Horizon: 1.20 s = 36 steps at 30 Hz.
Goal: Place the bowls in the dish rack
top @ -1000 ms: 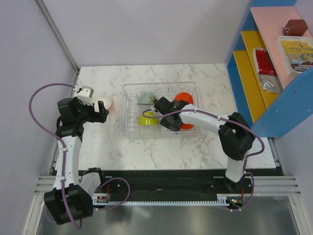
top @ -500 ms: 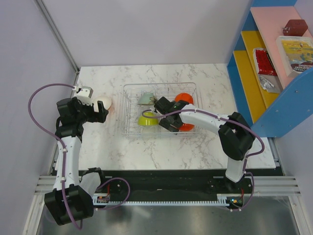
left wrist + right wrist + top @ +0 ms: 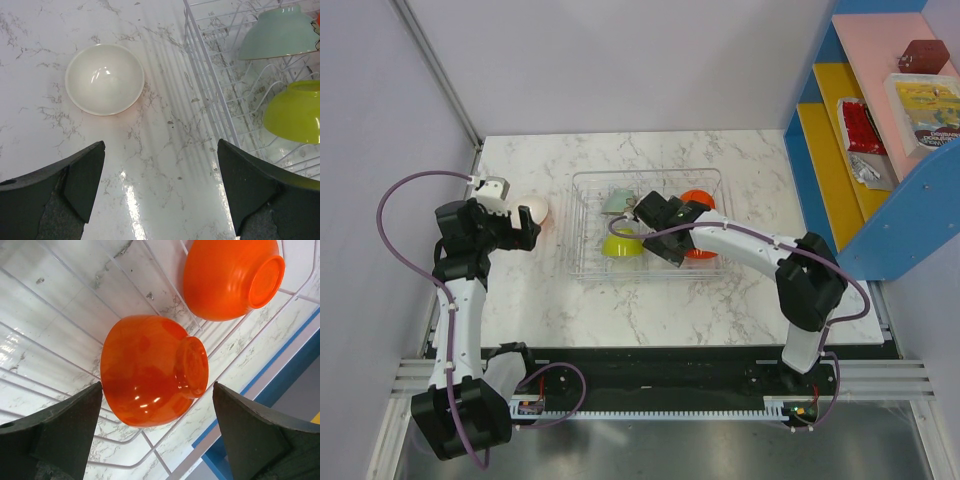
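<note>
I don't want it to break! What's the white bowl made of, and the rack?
White bowl: glossy, light glints inside; glazed ceramic or hard plastic, can't tell. Dish rack: thin white rods, probably coated wire.

White, grey-veined marble counter (image 3: 740,165). Carries a white bowl (image 3: 105,79), upright, toward the left side. Carries a wire dish rack (image 3: 645,172) near the middle, just right of that bowl, not touching it.

Overhead wide; wrist cameras close, downward, apparently sharing dish rack (image 3: 588,242).
</note>
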{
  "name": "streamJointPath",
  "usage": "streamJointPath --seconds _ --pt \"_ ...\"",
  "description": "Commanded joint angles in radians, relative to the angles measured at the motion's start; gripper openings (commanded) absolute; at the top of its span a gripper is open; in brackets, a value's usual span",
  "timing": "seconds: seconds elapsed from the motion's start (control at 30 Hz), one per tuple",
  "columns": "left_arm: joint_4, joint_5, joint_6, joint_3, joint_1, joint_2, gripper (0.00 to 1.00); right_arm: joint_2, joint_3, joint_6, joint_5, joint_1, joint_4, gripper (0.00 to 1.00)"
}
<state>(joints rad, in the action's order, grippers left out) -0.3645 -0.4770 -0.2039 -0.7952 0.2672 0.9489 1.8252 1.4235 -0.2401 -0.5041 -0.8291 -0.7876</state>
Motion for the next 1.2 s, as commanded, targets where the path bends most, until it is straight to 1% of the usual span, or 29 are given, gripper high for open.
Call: streamJointPath --seconds 0.0,0.13,0.27,0.37,0.4,0.53,0.63,0.67,0.87,0.9,1.17 --pt "0.033 0.005 -0.009 -0.009 0.004 -0.015 1.00 -0.061 0.060 -0.027 0.064 0.001 -0.047 0.98" --pt "0.032 0.006 -0.009 -0.010 0.006 -0.013 1.00 -0.070 0.066 -0.034 0.107 0.001 -0.074 0.98" --pt "0.032 0.014 -0.011 -0.009 0.006 -0.013 1.00 -0.081 0.074 -0.028 0.105 0.001 -0.084 0.98" --pt "0.053 0.050 -0.022 -0.018 0.006 0.014 1.00 -0.095 0.092 -0.028 0.093 0.001 -0.075 0.98" --pt "0.058 0.092 -0.032 -0.039 0.006 0.033 1.00 -0.102 0.100 -0.031 0.087 0.001 -0.068 0.98" --pt "0.070 0.147 -0.049 -0.102 0.006 0.193 1.00 -0.139 0.120 -0.051 0.056 0.004 -0.030 0.98" --pt "0.081 0.198 -0.048 -0.159 0.007 0.280 0.99 -0.171 0.130 -0.054 0.055 0.008 -0.006 0.98" --pt "0.085 0.213 -0.043 -0.171 0.006 0.336 0.99 -0.185 0.132 -0.054 0.055 0.010 0.001 0.98" --pt "0.119 0.255 -0.037 -0.272 0.007 0.473 0.98 -0.211 0.114 -0.051 0.067 0.021 0.008 0.98" --pt "0.118 0.265 -0.035 -0.298 0.007 0.514 0.98 -0.216 0.103 -0.051 0.068 0.021 0.010 0.98" --pt "0.160 0.287 -0.051 -0.361 0.012 0.712 0.93 -0.254 0.065 -0.047 0.090 0.027 0.027 0.98"
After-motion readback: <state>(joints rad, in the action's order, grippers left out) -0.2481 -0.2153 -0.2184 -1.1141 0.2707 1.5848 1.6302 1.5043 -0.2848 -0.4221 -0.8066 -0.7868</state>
